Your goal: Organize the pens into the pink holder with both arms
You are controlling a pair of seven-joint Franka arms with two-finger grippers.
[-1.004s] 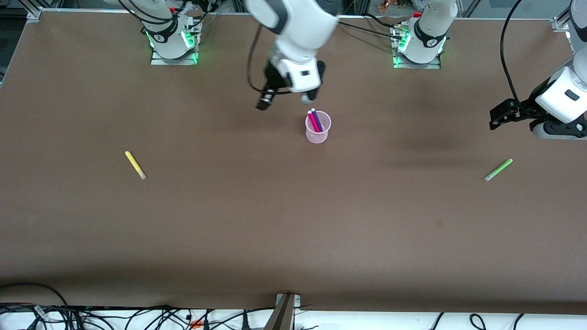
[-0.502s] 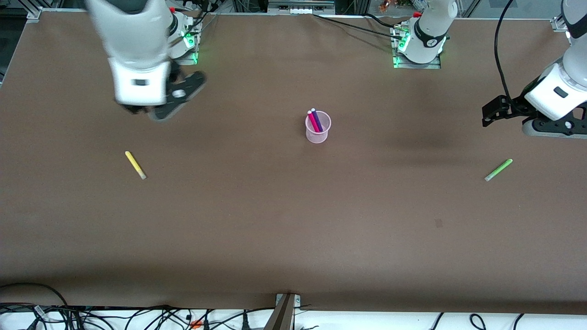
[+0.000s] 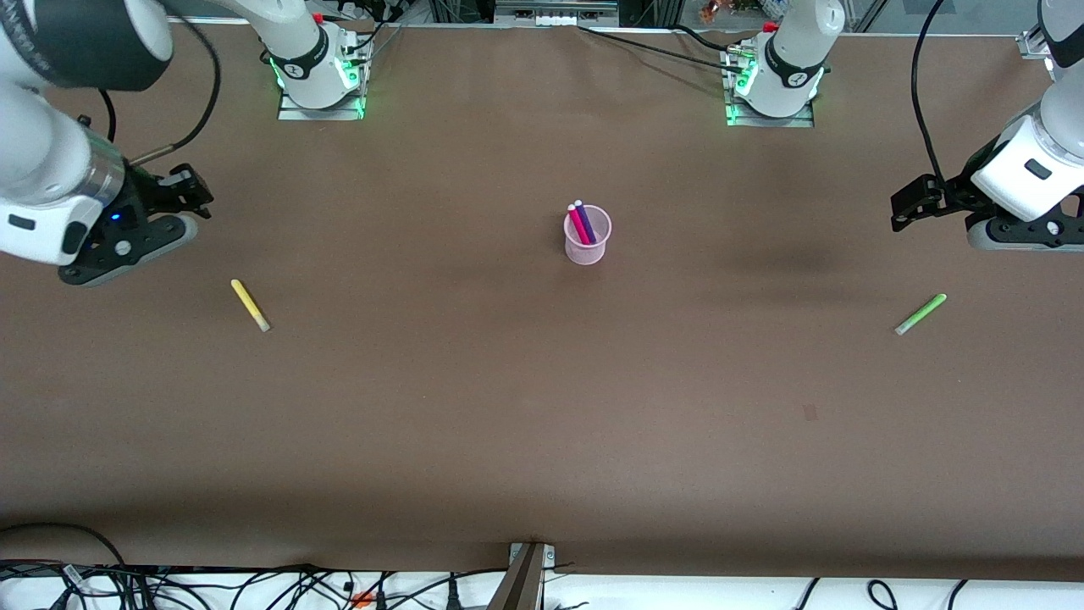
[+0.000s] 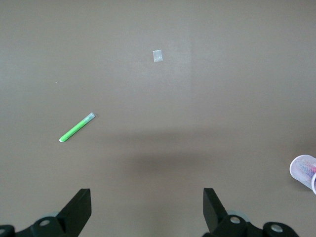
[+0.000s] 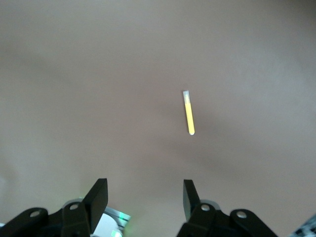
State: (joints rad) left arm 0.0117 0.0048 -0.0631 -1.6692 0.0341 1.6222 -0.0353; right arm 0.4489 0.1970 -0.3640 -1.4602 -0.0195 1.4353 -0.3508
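The pink holder [image 3: 587, 240] stands mid-table with the magenta pen [image 3: 577, 224] and the purple pen [image 3: 585, 220] upright in it. The yellow pen [image 3: 250, 305] lies flat toward the right arm's end. The light green pen [image 3: 920, 314] lies flat toward the left arm's end. My right gripper [image 5: 144, 185] hangs open and empty over bare table near the yellow pen [image 5: 188, 112]. My left gripper [image 4: 146, 195] hangs open and empty over bare table near the green pen [image 4: 76, 127]. The left wrist view catches the holder [image 4: 305, 170] at its edge.
The two arm bases [image 3: 320, 72] [image 3: 775, 80] stand along the table edge farthest from the front camera. Cables [image 3: 254, 589] and a metal bracket [image 3: 527, 572] sit at the nearest edge. A small pale patch [image 4: 157, 56] marks the brown table top.
The right arm has swung from over the holder to the right arm's end of the table, above the yellow pen's area, and its jaws have widened. The left gripper shifted slightly.
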